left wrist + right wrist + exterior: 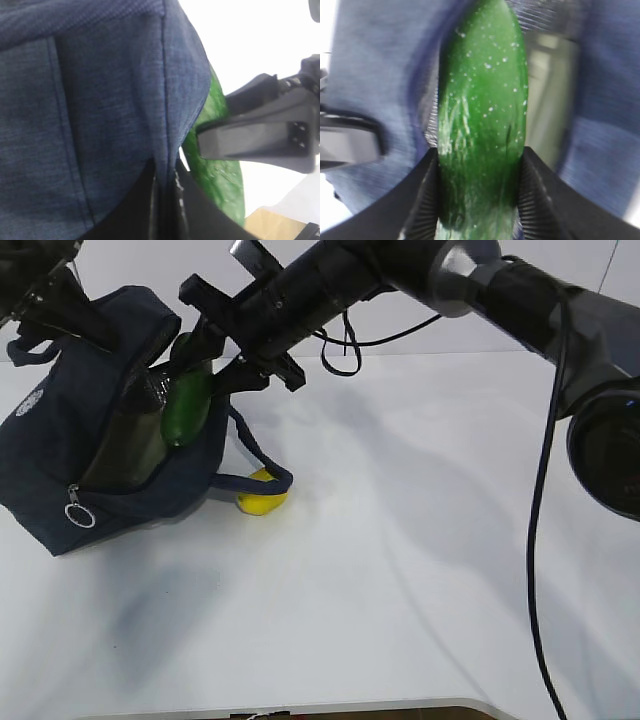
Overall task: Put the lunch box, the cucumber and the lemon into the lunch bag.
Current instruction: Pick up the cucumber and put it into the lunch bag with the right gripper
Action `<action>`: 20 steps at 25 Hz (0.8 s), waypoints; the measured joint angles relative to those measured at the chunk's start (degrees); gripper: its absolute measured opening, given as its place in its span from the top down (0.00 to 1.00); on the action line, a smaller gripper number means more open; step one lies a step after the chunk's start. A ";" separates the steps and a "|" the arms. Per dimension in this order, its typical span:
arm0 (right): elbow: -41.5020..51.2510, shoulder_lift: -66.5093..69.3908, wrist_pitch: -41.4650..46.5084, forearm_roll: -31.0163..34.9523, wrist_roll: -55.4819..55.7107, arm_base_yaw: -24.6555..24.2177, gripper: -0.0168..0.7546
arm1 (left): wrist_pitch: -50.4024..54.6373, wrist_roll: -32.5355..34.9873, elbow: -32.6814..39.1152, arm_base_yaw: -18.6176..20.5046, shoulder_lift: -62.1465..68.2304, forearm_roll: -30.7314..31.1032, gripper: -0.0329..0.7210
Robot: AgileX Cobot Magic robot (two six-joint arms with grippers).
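Note:
The dark navy lunch bag (60, 455) lies at the left with its mouth open. My left gripper (75, 310) is shut on the bag's upper edge (165, 150) and holds it up. My right gripper (205, 365) is shut on the green cucumber (187, 405) and holds it end-down over the bag's mouth. The cucumber fills the right wrist view (482, 125), between both jaws. It also shows in the left wrist view (220, 170). The yellow lemon (262, 493) lies on the table by the bag, under a handle loop. The lunch box is hidden.
A white table (420, 570) stretches right and front of the bag. The zipper's metal ring pull (79, 512) hangs at the bag's front. The right arm's cables (545, 540) hang down at the right.

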 joint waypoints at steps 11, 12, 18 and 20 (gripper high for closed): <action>0.00 0.00 -6.26 1.61 -3.05 2.30 0.54 | 0.00 -0.08 0.00 0.00 0.00 -0.59 0.98; 0.00 0.00 -6.95 1.19 -3.19 2.30 0.54 | 0.00 -0.08 0.00 0.00 0.00 -0.59 0.98; 0.00 0.59 -8.44 0.62 -3.28 2.30 0.51 | 0.00 -0.08 0.00 0.00 0.00 -0.69 0.98; 0.00 1.13 -8.56 0.62 -3.28 2.30 0.50 | 0.00 -0.08 0.00 0.00 0.00 -0.69 0.98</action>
